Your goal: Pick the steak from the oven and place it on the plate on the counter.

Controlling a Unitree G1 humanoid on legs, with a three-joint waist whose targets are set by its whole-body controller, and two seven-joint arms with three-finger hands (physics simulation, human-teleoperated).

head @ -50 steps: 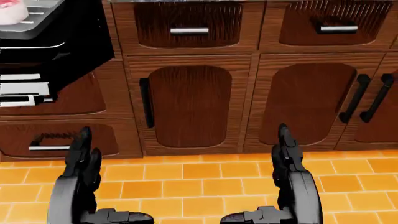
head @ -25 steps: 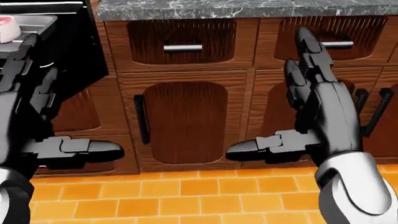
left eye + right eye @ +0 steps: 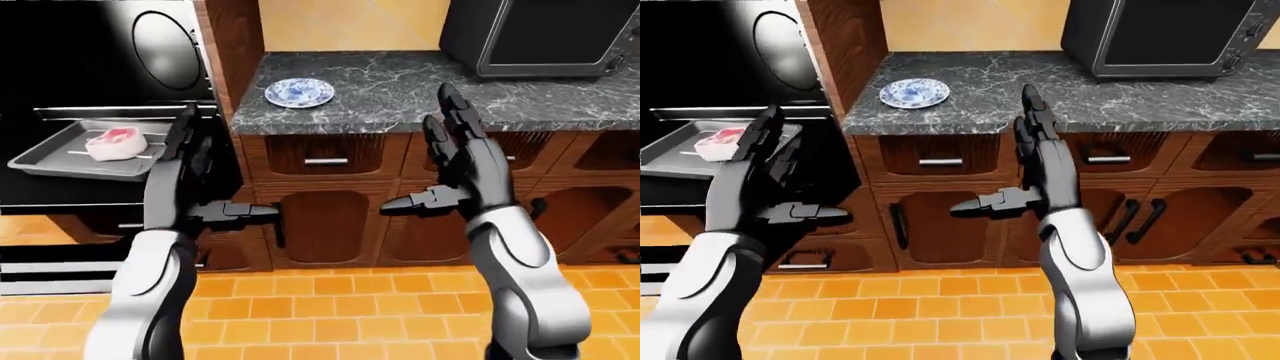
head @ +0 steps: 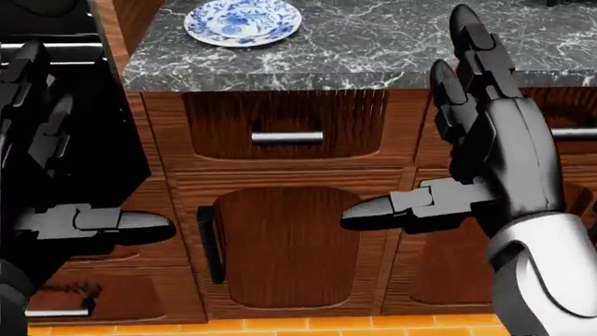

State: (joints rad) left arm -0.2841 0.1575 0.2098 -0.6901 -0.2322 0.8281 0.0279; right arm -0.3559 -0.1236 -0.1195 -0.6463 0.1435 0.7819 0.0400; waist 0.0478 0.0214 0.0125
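Steak [image 3: 113, 142] sat on the oven tray [image 3: 45, 159], at 10 o'clock from my left hand [image 3: 182, 184], the nearer one. Both hands open, empty; right hand [image 3: 465, 166] below the plate [image 3: 299, 92].

Head view sits close, angled down at the grey marble counter's [image 4: 392, 52] left edge; eye views wider, sharing it.

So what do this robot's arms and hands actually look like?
Each forearm is a smooth, glossy silver-white shell. The left hand and right hand are dark grey to black and blocky, with three jointed, segmented fingers each, one set sideways like a thumb. No cables or markings show.
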